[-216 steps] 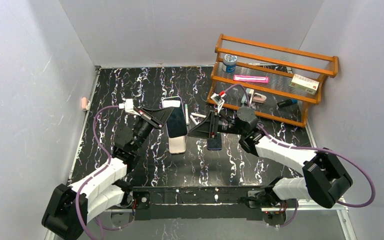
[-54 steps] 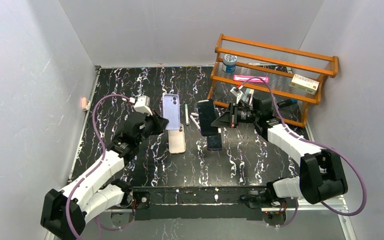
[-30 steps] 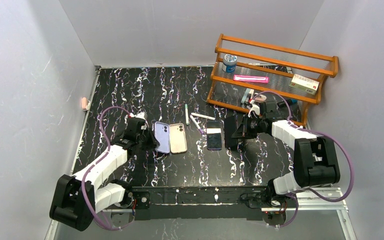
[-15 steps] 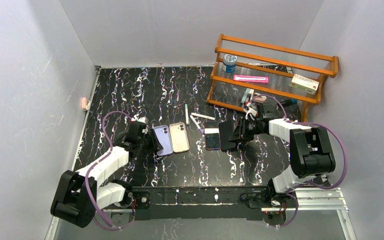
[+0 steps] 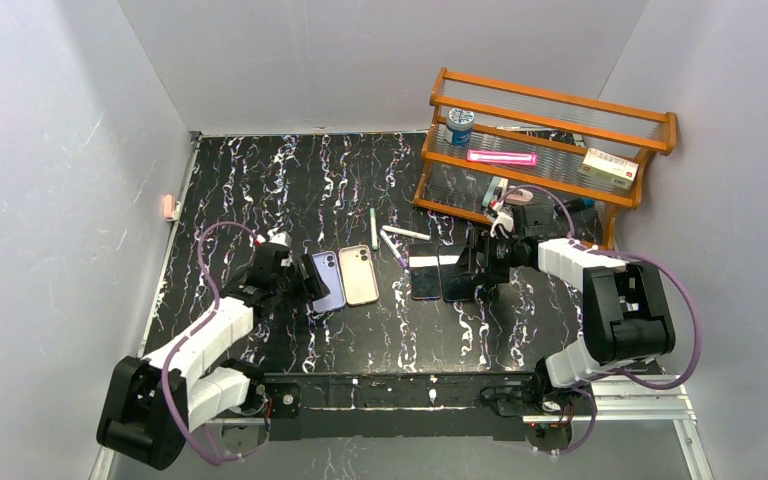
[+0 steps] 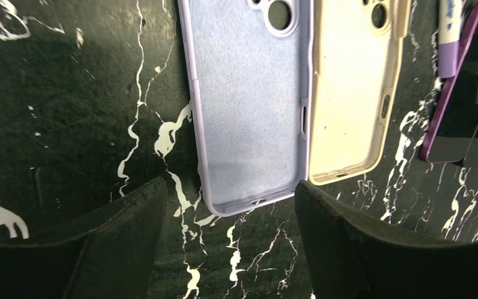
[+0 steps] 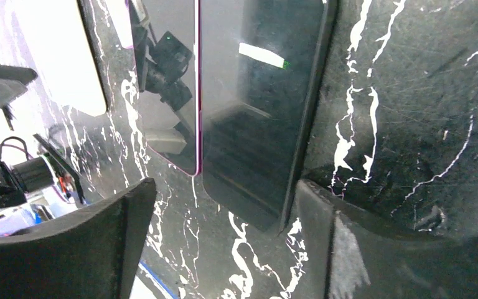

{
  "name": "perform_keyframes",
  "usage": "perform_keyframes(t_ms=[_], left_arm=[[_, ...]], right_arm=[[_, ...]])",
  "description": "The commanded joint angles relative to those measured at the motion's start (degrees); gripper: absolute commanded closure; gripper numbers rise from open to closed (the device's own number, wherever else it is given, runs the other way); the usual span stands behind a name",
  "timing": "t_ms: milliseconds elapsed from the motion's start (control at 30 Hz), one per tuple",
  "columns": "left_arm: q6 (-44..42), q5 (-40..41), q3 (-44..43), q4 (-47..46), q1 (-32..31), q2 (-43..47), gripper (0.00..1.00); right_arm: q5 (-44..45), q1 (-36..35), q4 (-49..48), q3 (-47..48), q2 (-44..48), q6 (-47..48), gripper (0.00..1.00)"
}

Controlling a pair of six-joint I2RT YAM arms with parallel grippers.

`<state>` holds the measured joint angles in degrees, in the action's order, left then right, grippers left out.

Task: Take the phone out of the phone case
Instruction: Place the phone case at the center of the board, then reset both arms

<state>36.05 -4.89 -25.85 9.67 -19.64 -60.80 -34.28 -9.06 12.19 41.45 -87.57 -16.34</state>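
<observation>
Two cases lie edge to edge left of centre: the lilac case (image 6: 249, 106), hollow side up, and a beige case (image 6: 355, 93). The left gripper (image 6: 227, 205) hangs spread over the lilac case's near end, gripping nothing. The phone (image 7: 261, 93) lies flat beside a purple phone (image 7: 165, 81), with the right gripper (image 7: 224, 193) splayed above it, also gripping nothing. Pens (image 5: 373, 228) lie beyond and the rack (image 5: 550, 150) stands behind. Marbled table (image 5: 380, 340) shows nearer the bases.

The tool (image 7: 224, 190) gapes over a dark phone (image 7: 255, 93) lying beside a purple-edged phone (image 7: 168, 93).

Left to right lie phone case (image 5: 327, 281), second case (image 5: 359, 275), second phone (image 5: 424, 276), then phone (image 5: 455, 279)
</observation>
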Motion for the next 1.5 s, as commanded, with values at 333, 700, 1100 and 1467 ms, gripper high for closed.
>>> perform_keyframes(t_ms=[333,700,1100,1467], left_arm=[[-9.87,20.85,-16.36,16.49,-0.13,19.1,0.14],[-19.68,35.84,-28.03,19.93,-0.14,32.09,0.02],[-23.57,42.63,-25.03,13.65,-0.16,47.72,0.02],[-22.69,43.71,-19.38,8.32,-0.14,52.1,0.02]], right_arm=[[21.5,-0.19,2.94,1.24,21.75,-2.63,0.01],[31.87,-0.22,5.84,5.47,45.44,-1.37,0.01],[42.75,-0.28,6.99,4.55,63.05,5.69,0.01],[41.87,-0.27,4.26,2.22,64.47,5.98,0.01]])
